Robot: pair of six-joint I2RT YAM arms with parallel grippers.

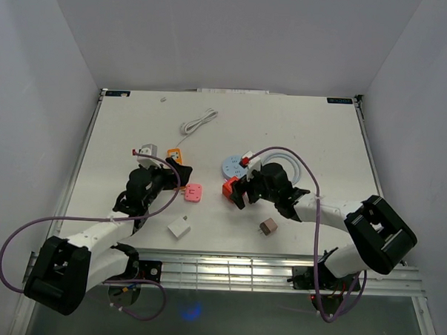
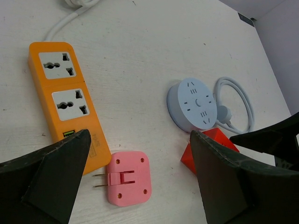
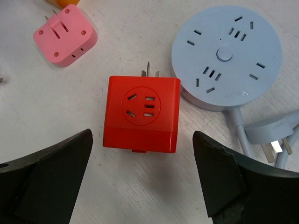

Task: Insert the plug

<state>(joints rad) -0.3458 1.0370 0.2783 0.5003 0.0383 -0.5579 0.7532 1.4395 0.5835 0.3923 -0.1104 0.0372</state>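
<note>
A pink flat plug (image 2: pixel 128 177) with two metal prongs lies on the white table, prongs pointing at the end of the orange power strip (image 2: pixel 65 98). My left gripper (image 2: pixel 140 136) is open and empty, hovering well above the orange power strip, beside the pink plug. A red cube adapter (image 3: pixel 142 113) lies socket face up beside the round blue socket (image 3: pixel 227 56). My right gripper (image 3: pixel 142 135) is open and empty, straddling the red cube's near edge. In the top view the pink plug (image 1: pixel 193 193) lies between the two grippers.
The blue socket's own cable (image 1: pixel 290 159) loops behind the right gripper, and its plug (image 3: pixel 275 140) lies beside it. A white adapter (image 1: pixel 179 226) and a brown cube (image 1: pixel 267 227) sit near the front edge. A coiled white cable (image 1: pixel 198 122) lies further back.
</note>
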